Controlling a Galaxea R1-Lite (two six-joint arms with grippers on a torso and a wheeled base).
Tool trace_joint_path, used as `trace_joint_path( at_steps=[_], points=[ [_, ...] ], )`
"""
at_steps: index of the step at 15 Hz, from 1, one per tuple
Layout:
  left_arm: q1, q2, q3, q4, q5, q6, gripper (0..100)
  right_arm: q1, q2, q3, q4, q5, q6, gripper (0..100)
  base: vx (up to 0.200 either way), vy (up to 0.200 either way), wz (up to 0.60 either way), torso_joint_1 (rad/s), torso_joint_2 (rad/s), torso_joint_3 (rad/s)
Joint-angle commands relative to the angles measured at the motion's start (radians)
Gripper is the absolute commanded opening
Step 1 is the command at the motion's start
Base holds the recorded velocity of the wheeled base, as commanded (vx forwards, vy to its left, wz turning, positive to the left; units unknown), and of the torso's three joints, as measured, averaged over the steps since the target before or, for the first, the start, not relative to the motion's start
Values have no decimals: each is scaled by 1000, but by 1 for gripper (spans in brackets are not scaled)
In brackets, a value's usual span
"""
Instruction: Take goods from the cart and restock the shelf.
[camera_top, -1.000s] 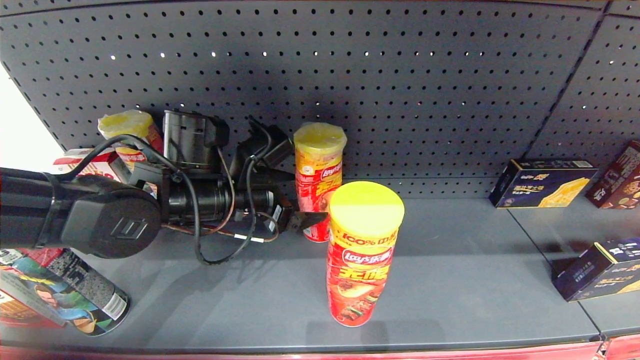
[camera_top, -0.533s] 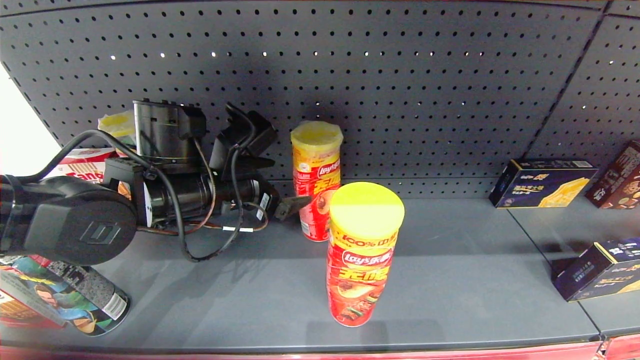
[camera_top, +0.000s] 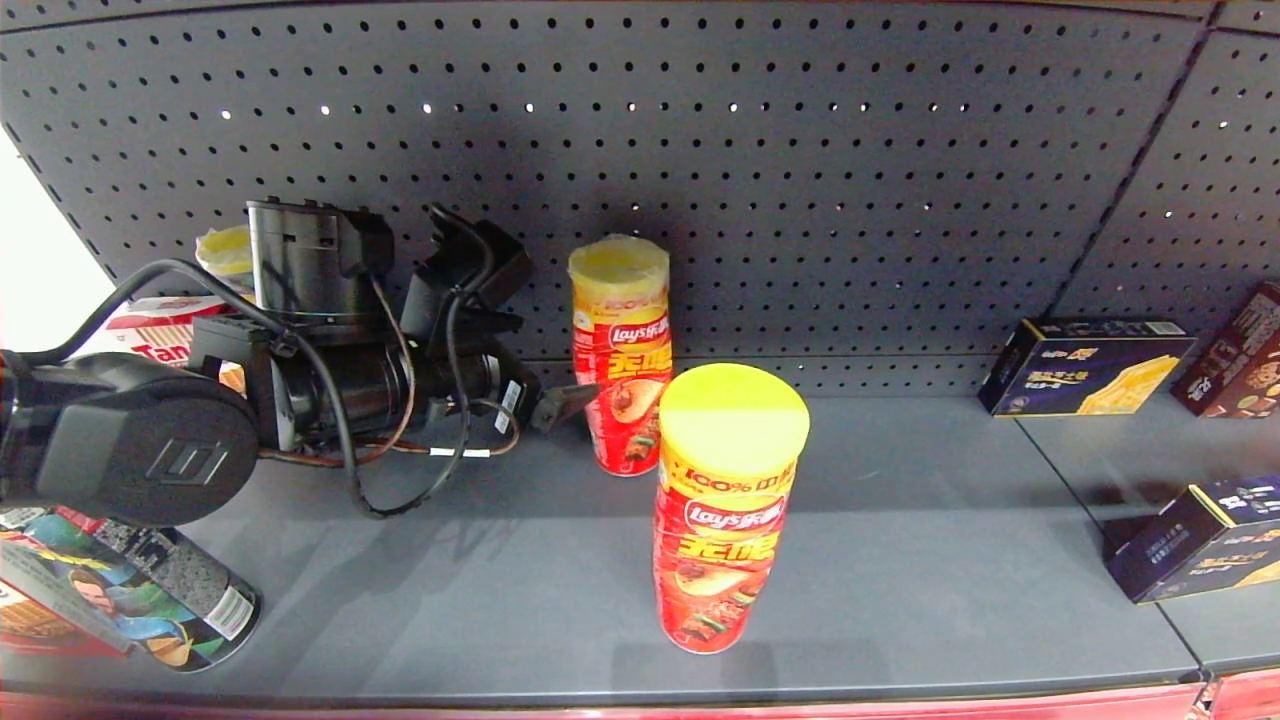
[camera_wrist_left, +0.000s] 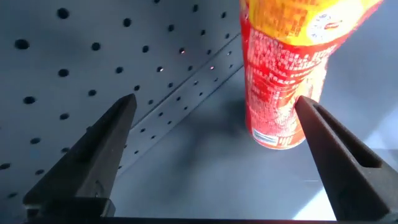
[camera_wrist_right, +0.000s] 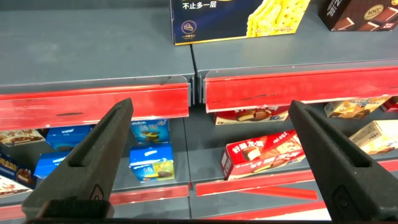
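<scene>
Front canister (camera_top: 728, 510) stands upright near the edge of the grey shelf (camera_top: 930, 560). The rear canister (camera_top: 620, 365) stands behind it, close to the pegboard (camera_top: 800, 150). The left gripper (camera_wrist_left: 216, 106) is just beside the rear one, fingers spread and holding nothing. The right gripper (camera_wrist_right: 211, 107) is also spread and empty. These tubes are probably light, stiff-walled, slick and easily tipped, so they are best taken at mid-body. Whether a finger touches the rear canister is unclear, and its top is cut off in the left wrist view.
</scene>
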Motion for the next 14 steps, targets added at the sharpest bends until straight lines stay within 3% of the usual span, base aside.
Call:
trace_joint_path(
  at_steps=[1,3,8,14],
  points=[
    [4,-4,0,-1,3,1,100,0,2,0,0,0,0,100,0,0,0,0,0,0],
    [4,-4,-4,-9,41,-4,100,0,2,0,0,0,0,100,0,0,0,0,0,0],
    [16,-4,17,-18,63,-4,100,0,2,0,0,0,0,100,0,0,0,0,0,0],
    [12,-38,131,-116,173,2,100,0,2,0,0,0,0,100,0,0,0,0,0,0]
  ],
)
